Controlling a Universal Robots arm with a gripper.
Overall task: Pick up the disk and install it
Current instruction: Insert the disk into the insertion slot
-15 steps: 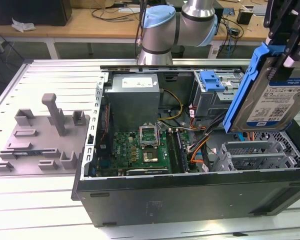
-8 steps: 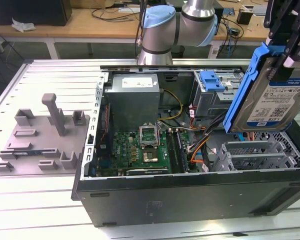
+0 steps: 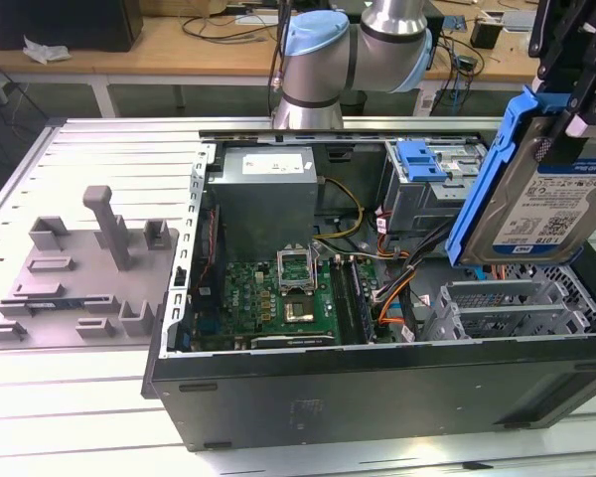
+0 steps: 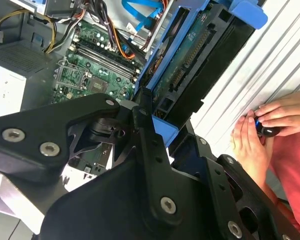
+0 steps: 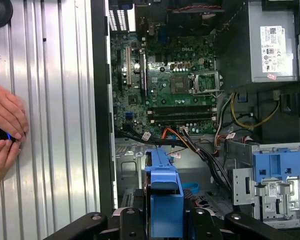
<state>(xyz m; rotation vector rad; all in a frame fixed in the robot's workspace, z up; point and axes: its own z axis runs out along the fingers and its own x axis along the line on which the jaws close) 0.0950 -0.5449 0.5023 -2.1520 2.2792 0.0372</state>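
Above the open case [image 3: 377, 388], the hand [image 4: 162, 132] clamps the disk [image 3: 551, 199].

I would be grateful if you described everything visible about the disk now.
The disk is a flat silver-grey hard drive with a blue-and-white label, framed by a blue plastic carrier. It hangs on edge, tilted, above the open computer case, at the exterior view's right. The gripper is shut on its upper part.
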